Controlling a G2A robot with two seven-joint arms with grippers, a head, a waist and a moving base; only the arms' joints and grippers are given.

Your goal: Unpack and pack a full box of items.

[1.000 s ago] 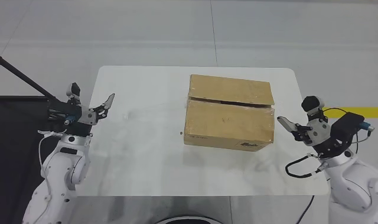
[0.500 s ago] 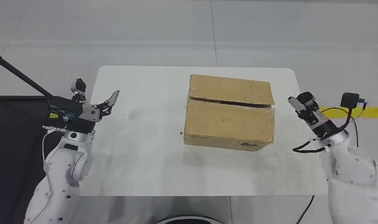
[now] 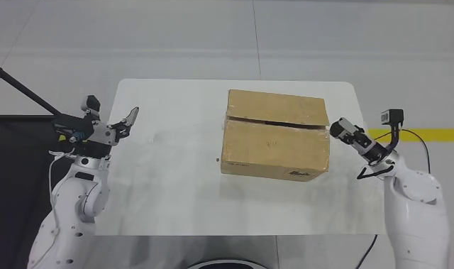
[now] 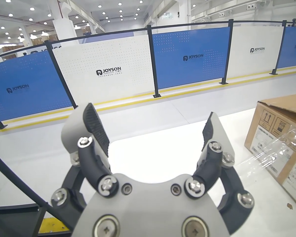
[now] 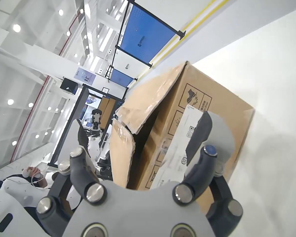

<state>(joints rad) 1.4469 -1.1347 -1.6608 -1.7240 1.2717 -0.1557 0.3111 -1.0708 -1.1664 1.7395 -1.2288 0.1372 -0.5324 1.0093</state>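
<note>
Rectangular cardboard box (image 3: 275, 135), smooth white table (image 3: 170, 191), ribbed-pad left claw (image 4: 150, 119) spread

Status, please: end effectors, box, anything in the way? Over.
Left end effector open, empty, apart from box. Right end effector open, close at its other end. Flaps down, slightly gaping. Clear film trails off left end.

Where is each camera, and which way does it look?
Top view: above the arms, looking down at the white table and cardboard box; both arms show.
Left wrist view: on the left arm, facing over the open left hand toward one box end.
Right wrist view: on the right arm, facing over the open right hand at the other box end.
Shared: all see the box.
</note>
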